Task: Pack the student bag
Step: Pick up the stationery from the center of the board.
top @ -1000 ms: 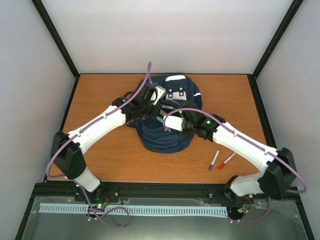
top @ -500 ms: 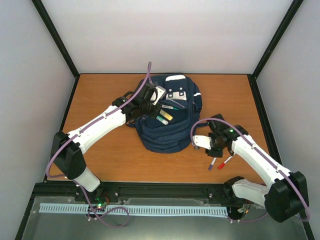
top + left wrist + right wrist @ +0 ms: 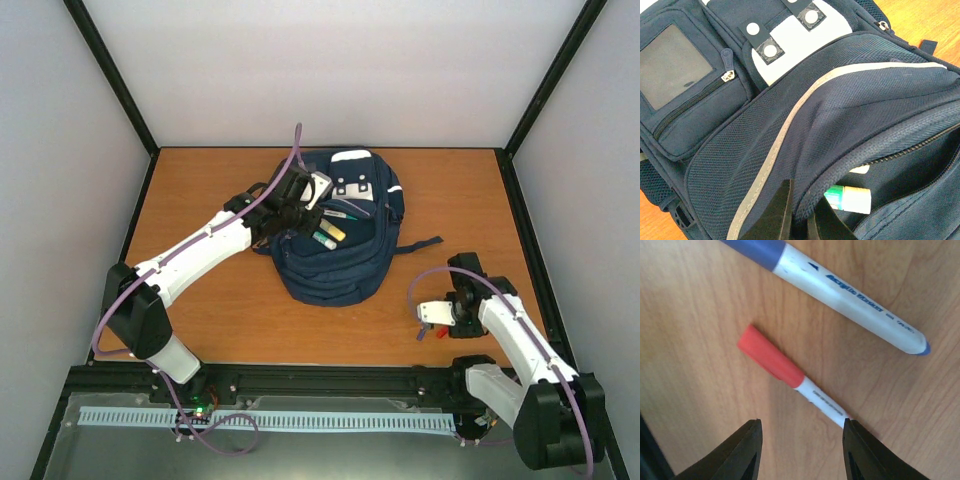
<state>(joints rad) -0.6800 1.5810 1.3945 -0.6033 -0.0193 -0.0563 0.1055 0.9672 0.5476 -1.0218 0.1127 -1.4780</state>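
Note:
The navy student bag (image 3: 345, 262) lies flat at the table's middle, its front pocket held open. My left gripper (image 3: 297, 207) is shut on the pocket's upper edge; the left wrist view shows the fabric rim (image 3: 850, 165) pinched between the gripper's (image 3: 799, 220) jaws. Inside the pocket lie a green-capped white marker (image 3: 850, 198), a yellow item (image 3: 333, 232) and a pen (image 3: 340, 213). My right gripper (image 3: 436, 318) is open just above the table, over a red-capped marker (image 3: 790, 375). A blue-capped marker (image 3: 840, 290) lies beside it.
A dark bag strap (image 3: 420, 243) trails right onto the wooden table (image 3: 200, 310). The bag's zipped side pocket with a clear window (image 3: 675, 67) and white patch (image 3: 790, 45) show in the left wrist view. Black frame posts stand at the table's corners.
My right arm has pulled back from the bag's open pocket to the near right and now hovers over the two markers. The left gripper has held the pocket edge throughout.

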